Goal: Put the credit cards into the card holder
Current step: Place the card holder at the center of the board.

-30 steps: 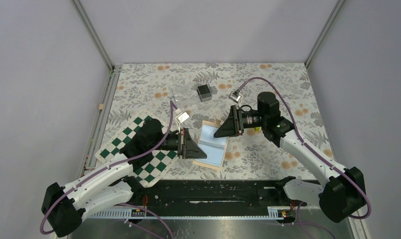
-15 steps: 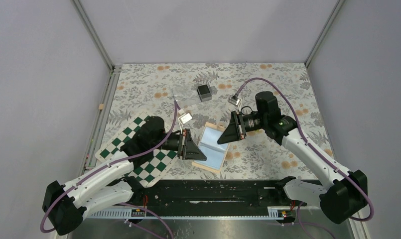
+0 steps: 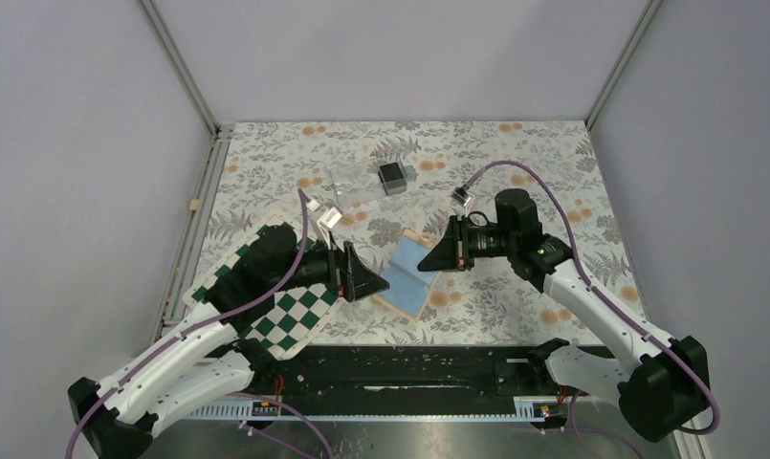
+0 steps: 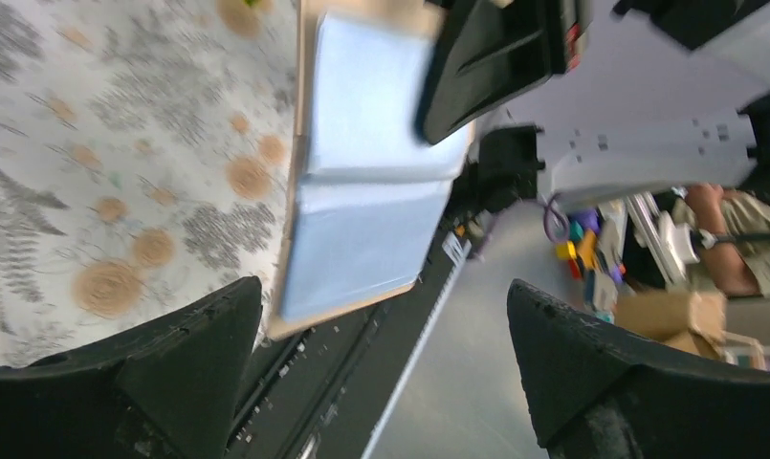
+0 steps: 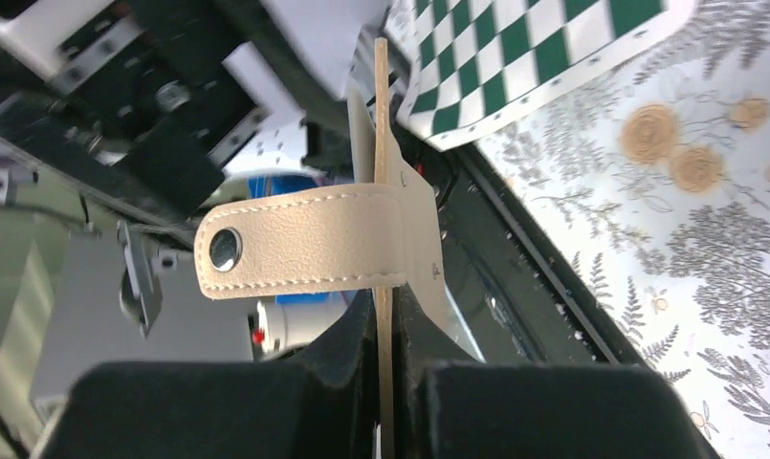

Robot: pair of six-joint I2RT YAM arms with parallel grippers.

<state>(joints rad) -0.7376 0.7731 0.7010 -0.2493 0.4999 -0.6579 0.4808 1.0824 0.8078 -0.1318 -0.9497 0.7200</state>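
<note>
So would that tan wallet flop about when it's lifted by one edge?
Probably fairly stiff: the wallet panel pinched in the right gripper stands straight on edge, not sagging. It likely bends only at its fold, so the free half may swing. Its clasp strap looks softer and could dangle.

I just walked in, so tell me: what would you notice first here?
The open tan wallet with its light blue inside is held up above the table, its edge pinched by the right fingers. The left fingers stand wide open just beside it, and a green-and-white checked board lies at the left.
</note>
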